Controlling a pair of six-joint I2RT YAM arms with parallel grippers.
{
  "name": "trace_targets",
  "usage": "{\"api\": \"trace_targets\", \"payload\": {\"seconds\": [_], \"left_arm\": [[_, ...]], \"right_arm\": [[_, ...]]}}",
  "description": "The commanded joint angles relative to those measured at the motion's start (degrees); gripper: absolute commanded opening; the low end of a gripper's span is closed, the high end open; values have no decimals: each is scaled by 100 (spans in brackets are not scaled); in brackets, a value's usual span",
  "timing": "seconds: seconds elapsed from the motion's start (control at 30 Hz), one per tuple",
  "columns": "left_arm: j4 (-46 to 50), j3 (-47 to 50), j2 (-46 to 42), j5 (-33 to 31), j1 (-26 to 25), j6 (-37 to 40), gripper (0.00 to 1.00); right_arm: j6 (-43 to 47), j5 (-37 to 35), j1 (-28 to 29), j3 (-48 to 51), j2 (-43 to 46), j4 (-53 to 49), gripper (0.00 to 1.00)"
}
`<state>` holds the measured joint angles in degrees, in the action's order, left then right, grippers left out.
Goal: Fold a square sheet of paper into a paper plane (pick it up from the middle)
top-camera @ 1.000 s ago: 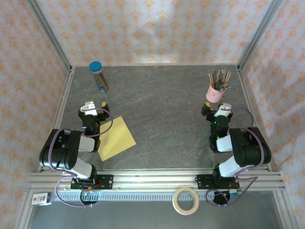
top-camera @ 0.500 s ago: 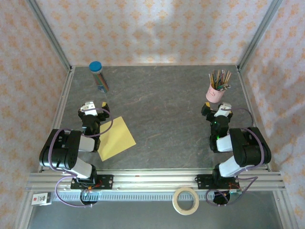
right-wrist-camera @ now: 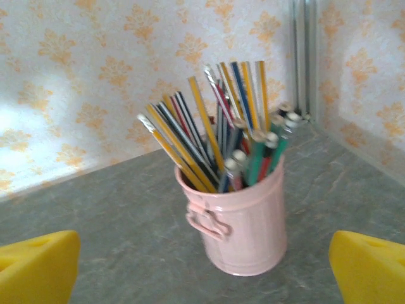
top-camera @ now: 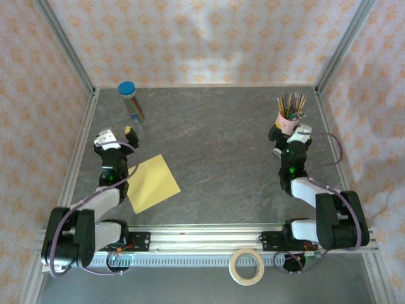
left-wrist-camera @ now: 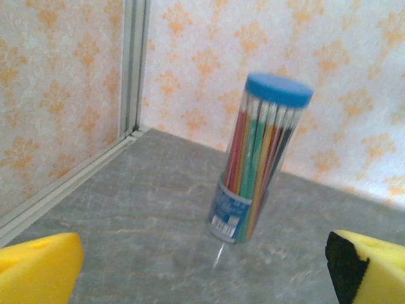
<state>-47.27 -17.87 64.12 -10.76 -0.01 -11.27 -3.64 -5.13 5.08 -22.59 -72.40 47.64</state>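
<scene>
At 6 o'clock, on the near rail in the top view, a roll of tape point(top-camera: 247, 266), no part of the job. Just past the rail, at 8 o'clock on the desk point(top-camera: 215, 145), the square sheet of paper point(top-camera: 152, 183): flat, turned corner-on like a diamond, no fold or raised flap to be seen, touched by neither pincer. No paper plane anywhere, so judged to be at the very start: pickup from the middle not yet done, every crease left to make.

Further out at 9 o'clock, the left pincer point(top-camera: 118, 135), spread as wide as it goes and holding nothing, yellow pads point(left-wrist-camera: 38, 266) at both lower corners of the left wrist view with bare desk between. Sits beyond the sheet, with the sheet at its 5 o'clock, and points away toward a blue-capped tube of pencils point(left-wrist-camera: 259, 158) standing at 10 o'clock near the back wall. Would need to turn round and come down over the middle of the sheet, by this reading.

At 3 o'clock, the right pincer point(top-camera: 288, 133), likewise fully spread and empty, well apart from the sheet, facing a pink cup of pencils point(right-wrist-camera: 243, 221) just beyond it at 2 o'clock. Whether touching the cup, cannot tell from above; in the right wrist view, cup centred between the 2 pads, clear of both
</scene>
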Motion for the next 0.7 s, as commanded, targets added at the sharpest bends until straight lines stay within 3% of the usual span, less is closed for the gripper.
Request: {"api": "trace_targets", "payload": {"seconds": [0.0,0.13,0.33,0.47,0.67], "left_arm": [[2030,-599,-587,201,-34,-1195,99],[3159,-950,-839,1097,-33,-2489,97],[3483,-712,-481,2272,-92,-3656,87],[3707,-679,24,2179,-444,-3978,76],[4022,-805,850,1889,-1035,-4264,76]], "right_arm": [[-776,65,283,-597,363,-2043,100],[-1413,1035,663,-1032,437,-2711,100],[-1918,2002,1385,-1901,-250,-3215,97],[-2022,2528,1637,-2382,-972,-3225,90],[-2057,2641,1921,-2919,-1809,-3260,85]]}}
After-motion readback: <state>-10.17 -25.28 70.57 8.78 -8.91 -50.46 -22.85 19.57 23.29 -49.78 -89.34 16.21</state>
